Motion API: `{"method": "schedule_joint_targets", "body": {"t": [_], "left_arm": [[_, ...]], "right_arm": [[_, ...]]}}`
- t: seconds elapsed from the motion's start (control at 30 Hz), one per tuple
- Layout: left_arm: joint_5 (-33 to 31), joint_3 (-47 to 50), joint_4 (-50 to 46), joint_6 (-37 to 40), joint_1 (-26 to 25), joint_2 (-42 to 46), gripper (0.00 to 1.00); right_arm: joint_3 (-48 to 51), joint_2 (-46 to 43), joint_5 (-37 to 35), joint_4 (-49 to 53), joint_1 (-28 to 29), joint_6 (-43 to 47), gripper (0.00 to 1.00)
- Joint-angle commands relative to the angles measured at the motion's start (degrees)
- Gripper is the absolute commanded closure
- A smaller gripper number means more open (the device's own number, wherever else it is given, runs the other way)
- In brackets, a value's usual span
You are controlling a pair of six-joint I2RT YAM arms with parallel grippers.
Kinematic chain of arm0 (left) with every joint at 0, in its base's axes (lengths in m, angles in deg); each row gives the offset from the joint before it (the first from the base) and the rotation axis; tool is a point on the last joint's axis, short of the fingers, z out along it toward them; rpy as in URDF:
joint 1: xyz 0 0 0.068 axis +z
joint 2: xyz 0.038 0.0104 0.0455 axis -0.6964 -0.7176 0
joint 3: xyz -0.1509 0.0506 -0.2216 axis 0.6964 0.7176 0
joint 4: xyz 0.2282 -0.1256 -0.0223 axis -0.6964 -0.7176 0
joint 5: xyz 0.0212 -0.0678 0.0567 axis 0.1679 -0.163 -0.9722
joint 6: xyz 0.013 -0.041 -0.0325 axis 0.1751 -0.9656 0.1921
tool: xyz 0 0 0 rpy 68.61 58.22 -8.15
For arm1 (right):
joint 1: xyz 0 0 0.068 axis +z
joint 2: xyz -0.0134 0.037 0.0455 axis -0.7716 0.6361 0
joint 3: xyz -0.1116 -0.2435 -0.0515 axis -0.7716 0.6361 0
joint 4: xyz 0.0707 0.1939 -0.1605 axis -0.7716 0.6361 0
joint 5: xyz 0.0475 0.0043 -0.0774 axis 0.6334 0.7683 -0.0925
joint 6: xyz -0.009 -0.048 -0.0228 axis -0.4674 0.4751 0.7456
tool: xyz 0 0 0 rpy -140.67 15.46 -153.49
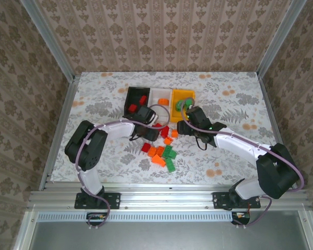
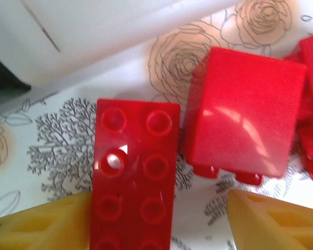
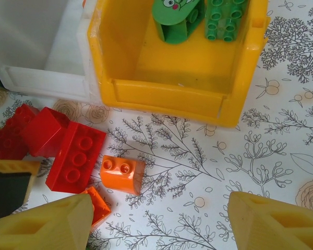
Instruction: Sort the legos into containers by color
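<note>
Three containers stand in a row: a black bin (image 1: 131,94) with red legos, a white bin (image 1: 160,92) with an orange one, and a yellow bin (image 3: 167,96) with two green legos (image 3: 224,18). My left gripper (image 2: 159,219) is open low over the cloth. A long red brick (image 2: 135,172) lies between its fingers against the left one, with a gap to the right finger. Another red brick (image 2: 242,114) lies on its side just beyond. My right gripper (image 3: 160,208) hangs open over bare cloth in front of the yellow bin, an orange brick (image 3: 122,174) to its left.
Loose legos lie in front of the bins: red ones (image 3: 44,130) near the white bin (image 3: 36,52), and orange (image 1: 157,159) and green (image 1: 169,153) ones nearer the arms. The two grippers (image 1: 152,133) (image 1: 181,129) are close together. Wallpapered walls ring the table.
</note>
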Motion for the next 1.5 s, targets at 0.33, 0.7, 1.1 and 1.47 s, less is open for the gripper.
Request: {"method": "schedule_joint_targets", "body": {"t": [0.33, 0.7, 1.1, 1.47], "left_arm": [[-3.92, 0.46, -0.48, 3.83, -1.38, 1.31, 0.7], [-11.36, -5.74, -10.94, -1.15, 2.04, 13.33, 0.78], [-7.49, -41.71, -22.1, -7.19, 11.47, -13.71, 0.73], [-8.7, -45.92, -23.04, -10.33, 13.04, -17.51, 0.42]], "right_arm": [[0.1, -0.09, -0.99, -0.02, 0.42, 0.63, 0.3], [-0.19, 2.4, 1.46, -1.52, 1.93, 0.13, 0.3], [-1.04, 7.05, 4.06, -3.57, 3.24, -0.86, 0.31], [0.45, 2.73, 2.87, -3.2, 3.24, -0.25, 0.3]]}}
